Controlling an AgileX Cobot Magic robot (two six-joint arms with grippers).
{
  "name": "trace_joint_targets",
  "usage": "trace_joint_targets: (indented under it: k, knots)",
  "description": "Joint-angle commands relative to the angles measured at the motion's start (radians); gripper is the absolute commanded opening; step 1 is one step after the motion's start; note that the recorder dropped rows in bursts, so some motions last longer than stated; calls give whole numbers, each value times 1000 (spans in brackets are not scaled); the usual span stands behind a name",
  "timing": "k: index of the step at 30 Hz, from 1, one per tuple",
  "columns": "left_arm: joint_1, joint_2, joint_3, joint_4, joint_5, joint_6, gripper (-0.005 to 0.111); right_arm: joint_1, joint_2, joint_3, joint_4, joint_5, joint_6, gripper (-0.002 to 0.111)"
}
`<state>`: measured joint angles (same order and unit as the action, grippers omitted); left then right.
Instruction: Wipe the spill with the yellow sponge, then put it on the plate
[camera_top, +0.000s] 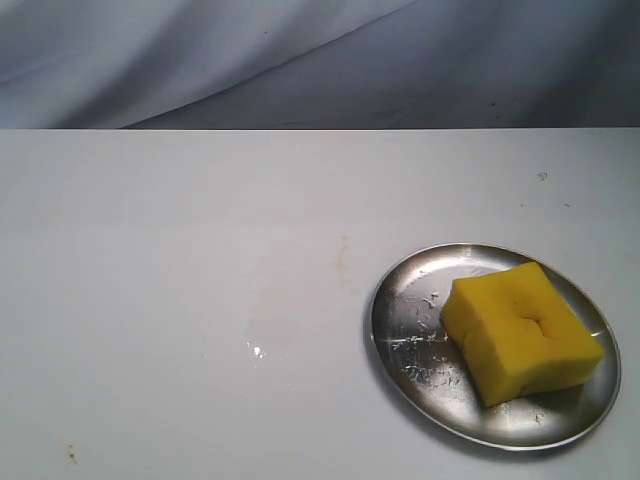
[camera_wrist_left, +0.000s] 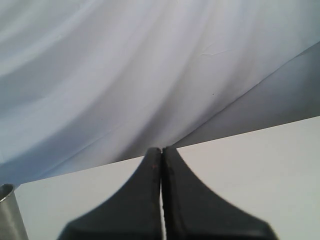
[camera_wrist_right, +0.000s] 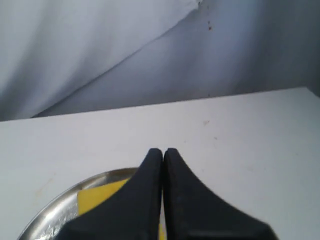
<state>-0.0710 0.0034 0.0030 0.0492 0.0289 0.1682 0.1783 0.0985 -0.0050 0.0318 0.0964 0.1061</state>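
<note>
Exterior view shows the white table (camera_top: 150, 250) with the plate (camera_top: 420, 385) at its near right, a round silver dish with scratches across its bare left part. The yellow sponge (camera_top: 522, 330) lies flat on the plate, toward its right side, turned so one corner points to the near edge, and it has a small dimple in its top face. Left of the plate, a little farther back, a faint yellowish streak (camera_top: 343, 262) marks the table, and a tiny bright glint (camera_top: 257, 350) sits nearer and farther left. A pale blue cloth (camera_top: 300, 50) hangs in folds behind the far edge. Neither arm shows in this view. In the left wrist view the left gripper (camera_wrist_left: 161, 149) has its two dark fingers pressed together with nothing between them, above bare table, and a grey metal cylinder (camera_wrist_left: 7, 212) stands at the picture's edge. In the right wrist view the right gripper (camera_wrist_right: 163, 150) is likewise fully closed and empty; its fingers partly hide the sponge (camera_wrist_right: 100, 197) on the plate (camera_wrist_right: 55, 210).
</note>
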Motion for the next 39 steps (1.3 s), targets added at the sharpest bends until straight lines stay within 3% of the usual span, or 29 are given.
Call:
trace_joint_targets:
  k: [1, 4, 39]
  knots:
    - [2, -3, -3, -7, -7, -10, 0, -29, -99, 5, 22, 30, -66, 0]
    - [2, -3, -3, -7, -7, -10, 0, -29, -99, 5, 22, 32, -138, 0]
    - [2, -3, -3, -7, -7, -10, 0, -29, -99, 5, 22, 36, -121, 0]
